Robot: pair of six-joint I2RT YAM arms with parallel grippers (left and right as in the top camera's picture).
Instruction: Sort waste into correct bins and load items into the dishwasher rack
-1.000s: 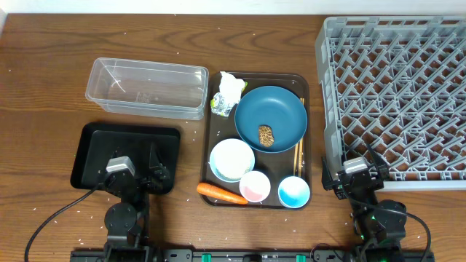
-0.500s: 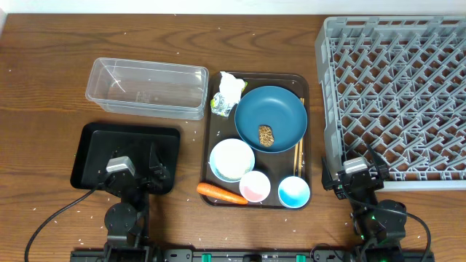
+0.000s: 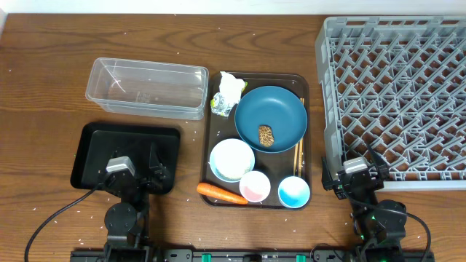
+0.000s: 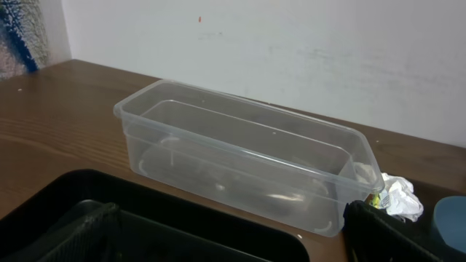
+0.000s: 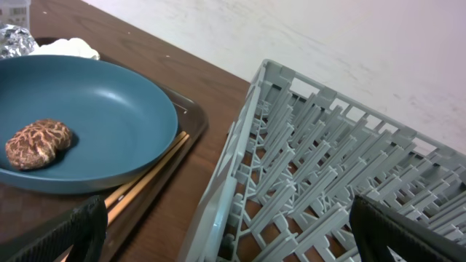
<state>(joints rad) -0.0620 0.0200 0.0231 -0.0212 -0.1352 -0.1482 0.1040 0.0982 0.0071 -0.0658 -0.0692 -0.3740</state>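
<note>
The dark-blue plate (image 3: 277, 109) with a brown lump (image 3: 266, 136) lies on the brown serving tray (image 3: 207, 138). Also on it are the white bowl (image 3: 231, 159), pink cup (image 3: 255, 186), blue cup (image 3: 294, 192), carrot (image 3: 220, 193), wrapper (image 3: 228, 94) and chopsticks (image 3: 297, 156). The clear tub (image 3: 145, 89) and black tray (image 3: 102, 149) are on the left, the grey rack (image 3: 397, 87) on the right. My left gripper (image 3: 135, 175) hangs open over the black tray's near edge. My right gripper (image 3: 357, 175) stands open at the rack's near-left corner, holding nothing.
White rice grains (image 3: 87, 211) speckle the wooden table around the trays. In the left wrist view the tub (image 4: 240, 164) stands beyond the black tray (image 4: 182, 233). The right wrist view shows the plate (image 5: 95, 124), chopsticks (image 5: 145, 178) and rack (image 5: 328, 182).
</note>
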